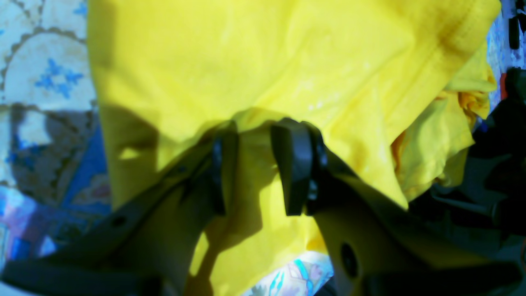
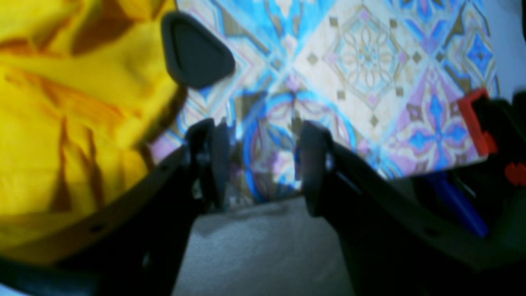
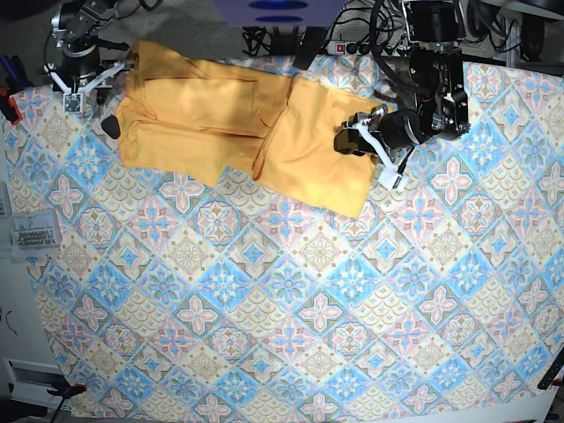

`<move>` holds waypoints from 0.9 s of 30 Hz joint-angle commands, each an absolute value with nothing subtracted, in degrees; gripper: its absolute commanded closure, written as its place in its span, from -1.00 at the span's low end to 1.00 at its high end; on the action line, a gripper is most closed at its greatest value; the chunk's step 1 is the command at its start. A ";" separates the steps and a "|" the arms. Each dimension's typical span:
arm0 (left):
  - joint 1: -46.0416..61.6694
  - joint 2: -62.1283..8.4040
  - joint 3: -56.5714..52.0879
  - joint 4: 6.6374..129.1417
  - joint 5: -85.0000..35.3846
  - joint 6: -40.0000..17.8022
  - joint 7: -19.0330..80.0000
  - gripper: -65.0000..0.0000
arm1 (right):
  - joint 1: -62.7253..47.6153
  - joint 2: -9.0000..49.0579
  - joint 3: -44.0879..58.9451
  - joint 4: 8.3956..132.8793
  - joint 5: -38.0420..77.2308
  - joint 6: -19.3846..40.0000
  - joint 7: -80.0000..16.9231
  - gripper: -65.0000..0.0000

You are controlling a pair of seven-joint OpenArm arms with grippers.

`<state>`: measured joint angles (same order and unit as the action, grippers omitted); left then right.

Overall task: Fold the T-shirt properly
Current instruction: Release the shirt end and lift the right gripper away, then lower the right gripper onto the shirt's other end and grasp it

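Observation:
The yellow-orange T-shirt [image 3: 238, 123] lies spread and partly folded along the far edge of the table, with a crease running down its middle. My left gripper [image 3: 344, 141] is at the shirt's right edge. In the left wrist view its fingers [image 1: 296, 164] are partly open over the T-shirt [image 1: 254, 61], and yellow fabric fills the gap between them. My right gripper [image 3: 81, 90] hovers at the far left corner, just off the shirt's left edge. In the right wrist view it [image 2: 263, 164] stands open with only patterned cloth between the fingers, and the T-shirt [image 2: 74, 102] lies to its left.
A blue-and-pink tile-patterned cloth [image 3: 282, 308] covers the table. A small dark triangular piece [image 2: 193, 49] lies beside the shirt's left edge [image 3: 110, 128]. A clear box of small parts [image 3: 31, 233] sits at the left edge. Cables and a power strip [image 3: 317, 40] run along the back.

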<state>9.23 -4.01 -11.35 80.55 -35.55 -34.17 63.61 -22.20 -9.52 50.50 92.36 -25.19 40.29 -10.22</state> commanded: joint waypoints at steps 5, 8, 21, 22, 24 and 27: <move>8.84 -4.44 -11.47 81.10 -35.47 -34.07 63.16 0.43 | -22.99 -9.00 49.01 93.58 -24.57 40.00 -12.97 0.18; 8.84 -4.44 -11.47 81.01 -35.47 -34.07 63.16 0.43 | -22.99 -9.00 48.75 95.08 -24.48 40.00 -15.87 0.18; 8.75 -4.44 -11.38 81.01 -35.47 -34.07 63.16 0.43 | -20.00 -9.00 48.75 96.13 -24.40 40.00 -19.56 0.19; 8.75 -4.44 -11.47 81.01 -35.47 -34.07 63.16 0.43 | -19.91 -9.00 48.75 95.96 -24.40 40.00 -20.09 0.19; 8.75 -4.44 -11.47 81.01 -35.47 -34.07 63.16 0.43 | -19.47 -9.00 48.75 96.04 -24.40 40.00 -22.64 0.19; 8.92 -4.44 -11.47 81.01 -35.47 -34.07 63.16 0.43 | -17.80 -9.00 48.92 96.22 -24.40 40.00 -28.53 0.19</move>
<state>9.26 -4.01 -11.38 80.49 -35.55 -34.28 63.59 -17.67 -9.52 48.58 94.96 -25.08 40.27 -29.61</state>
